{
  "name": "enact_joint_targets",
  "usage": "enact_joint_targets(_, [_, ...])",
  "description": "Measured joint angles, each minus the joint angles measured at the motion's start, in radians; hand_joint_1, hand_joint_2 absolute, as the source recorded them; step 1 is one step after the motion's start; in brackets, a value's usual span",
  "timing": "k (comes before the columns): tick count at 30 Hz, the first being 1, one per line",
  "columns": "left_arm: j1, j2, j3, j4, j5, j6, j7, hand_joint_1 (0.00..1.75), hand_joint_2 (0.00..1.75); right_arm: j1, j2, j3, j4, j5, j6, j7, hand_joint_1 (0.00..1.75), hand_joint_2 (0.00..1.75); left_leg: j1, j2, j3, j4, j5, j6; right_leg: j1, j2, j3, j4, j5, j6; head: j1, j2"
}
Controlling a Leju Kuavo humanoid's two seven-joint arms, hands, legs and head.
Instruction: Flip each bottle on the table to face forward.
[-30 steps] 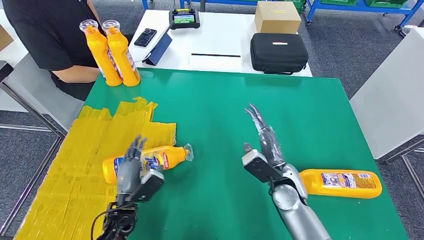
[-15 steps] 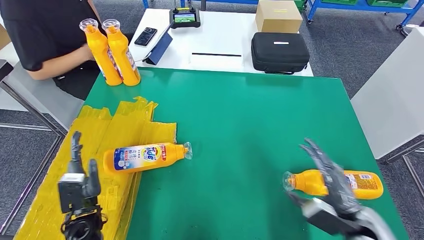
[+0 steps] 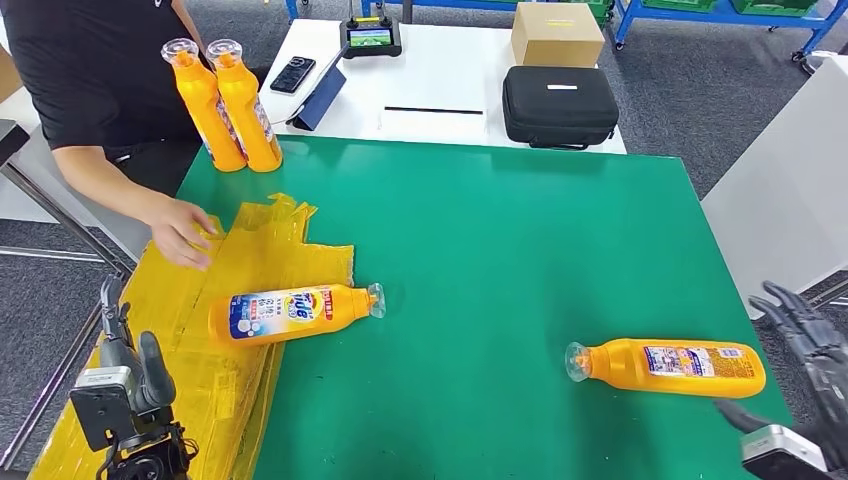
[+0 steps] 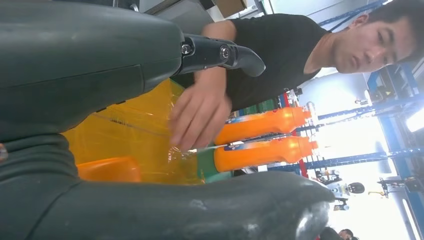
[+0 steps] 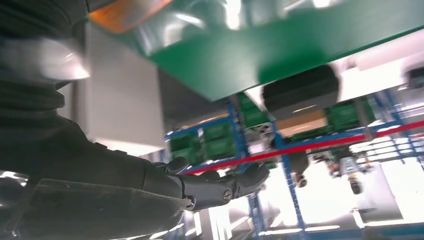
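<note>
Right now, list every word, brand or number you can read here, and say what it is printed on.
Only one word reads with certainty.
Left lying bottle: blue brand logo, "Tide".
Right lying bottle: label print, too small.
Standing bottles: labels unreadable.
Controller screen: blurred.

Orange plastic bottles: four in all.
Lying on their sides: two, one with a blue and white label (image 3: 295,312) partly on the yellow sheets, one with a small-print label (image 3: 668,367) on the green tabletop (image 3: 500,230).
Standing upright: two, the left one (image 3: 201,92) touching the right one (image 3: 243,98), at the far left corner.
Black zipped cases: one (image 3: 558,104).
Brown cardboard boxes: one (image 3: 555,33).
Black smartphones: one (image 3: 291,74).
Robot hands: two, left hand (image 3: 130,375), right hand (image 3: 815,360).
Person's hands: one (image 3: 183,231).
</note>
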Motion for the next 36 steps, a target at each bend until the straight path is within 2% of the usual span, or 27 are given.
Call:
enact_joint_targets(8, [0.008,-0.002,0.004,-0.003,0.02,-0.002,-0.01,0.0,0.0,-0.03,-0.103,-0.088,0.189,0.129,-0.008,0.0,0.0,1.75,-0.001,0.0,0.0,0.0,0.0,0.0,-0.001,0.0,0.0,0.0,0.0,0.0,0.0,0.0])
enact_joint_targets(14, [0.025,-0.002,-0.01,-0.009,0.043,0.006,-0.01,0.0,0.0,0.047,-0.154,-0.124,0.229,0.165,0.124,0.0,0.0,1.75,-0.001,0.0,0.0,0.0,-0.001,0.0,-0.001,-0.001,0.0,0.0,0.0,0.001,0.0,0.0])
enact_joint_targets(20, [0.022,-0.002,-0.027,-0.009,0.053,0.016,-0.01,0.0,0.0,0.101,-0.169,-0.149,0.229,0.175,0.147,0.0,0.0,1.75,-0.001,0.002,0.0,0.0,-0.002,-0.001,0.0,0.002,-0.001,0.0,-0.001,0.001,0.0,0.0])
enact_joint_targets(36, [0.012,-0.001,-0.055,-0.007,0.069,0.035,-0.01,0.0,0.0,0.135,-0.181,-0.145,0.214,0.209,0.173,-0.001,0.0,1.75,-0.001,0.004,0.001,0.0,-0.002,0.0,-0.001,0.003,0.0,0.0,0.0,0.001,0.0,0.0])
